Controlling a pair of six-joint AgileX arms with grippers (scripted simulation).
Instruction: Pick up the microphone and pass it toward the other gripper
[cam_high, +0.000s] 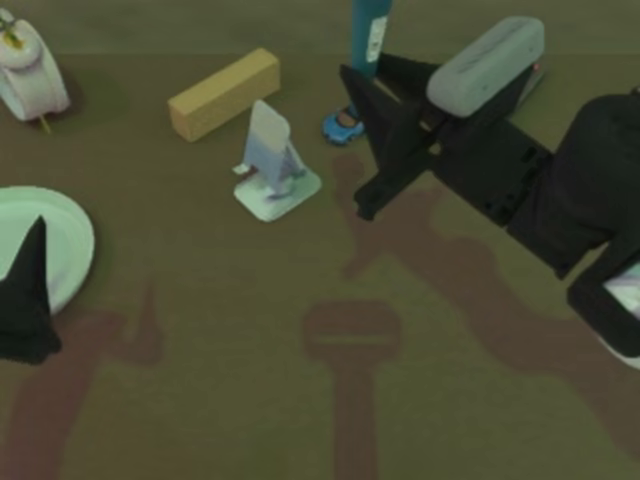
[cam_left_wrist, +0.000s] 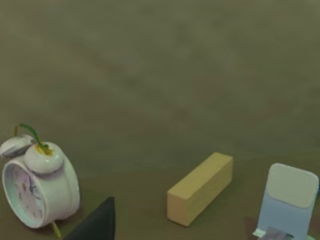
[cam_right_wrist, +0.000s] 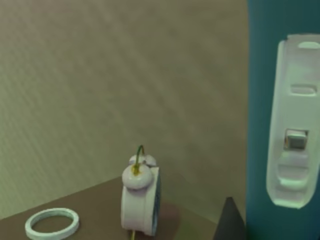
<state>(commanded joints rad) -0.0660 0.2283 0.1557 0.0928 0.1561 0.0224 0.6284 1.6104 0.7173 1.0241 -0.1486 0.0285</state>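
Observation:
The microphone (cam_high: 368, 35) hangs upright above the far edge of the table. Only its teal handle (cam_right_wrist: 260, 100) and white switch strip (cam_right_wrist: 292, 125) show; its head is out of view. My right gripper (cam_high: 368, 72) is shut on the handle's lower part, one black fingertip (cam_right_wrist: 230, 222) right beside it. The microphone's shadow lies apart from it on the table (cam_high: 200, 350). The other gripper, my left gripper (cam_high: 25, 295), is parked at the left edge over a white plate (cam_high: 65, 240). It is open, with one finger (cam_left_wrist: 97, 222) showing.
An alarm clock (cam_high: 30, 75) stands at the far left corner. A yellow block (cam_high: 222, 93), a phone stand (cam_high: 272, 160) and a small blue toy car (cam_high: 343, 125) sit on the far half, the car under the right gripper.

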